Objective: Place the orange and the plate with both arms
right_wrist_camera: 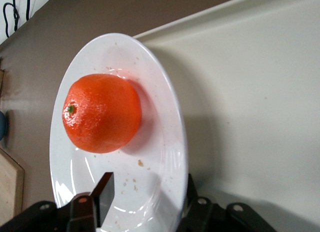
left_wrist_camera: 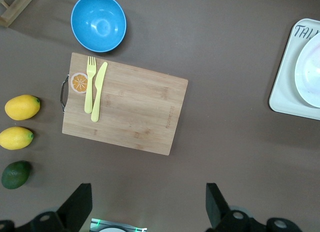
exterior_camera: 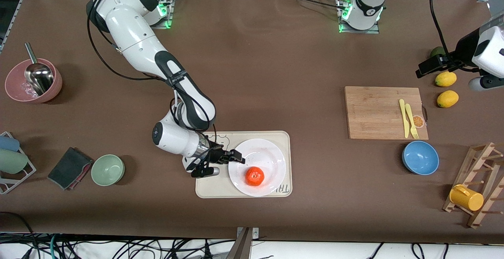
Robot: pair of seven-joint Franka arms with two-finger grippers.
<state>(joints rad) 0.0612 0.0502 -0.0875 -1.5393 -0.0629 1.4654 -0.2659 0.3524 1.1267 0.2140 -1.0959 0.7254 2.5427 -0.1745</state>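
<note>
The orange (exterior_camera: 254, 176) lies on the white plate (exterior_camera: 267, 152), which rests on a cream tray (exterior_camera: 285, 141) near the front camera. In the right wrist view the orange (right_wrist_camera: 101, 113) sits on the plate (right_wrist_camera: 165, 157) over the tray (right_wrist_camera: 260, 117). My right gripper (exterior_camera: 236, 157) is open at the plate's rim on the side toward the right arm's end of the table. Its jaws (right_wrist_camera: 148, 184) straddle the rim, one finger over the plate with a gap and one under the rim. My left gripper (exterior_camera: 429, 68) is open and empty, high over the left arm's end of the table (left_wrist_camera: 148, 212).
A wooden cutting board (exterior_camera: 378, 111) carries a yellow fork and knife (exterior_camera: 407, 117). Two lemons (exterior_camera: 445, 78) lie beside it and a blue bowl (exterior_camera: 420, 157) nearer the camera. A green bowl (exterior_camera: 108, 169), dark cloth (exterior_camera: 69, 167) and pink bowl (exterior_camera: 33, 82) sit toward the right arm's end.
</note>
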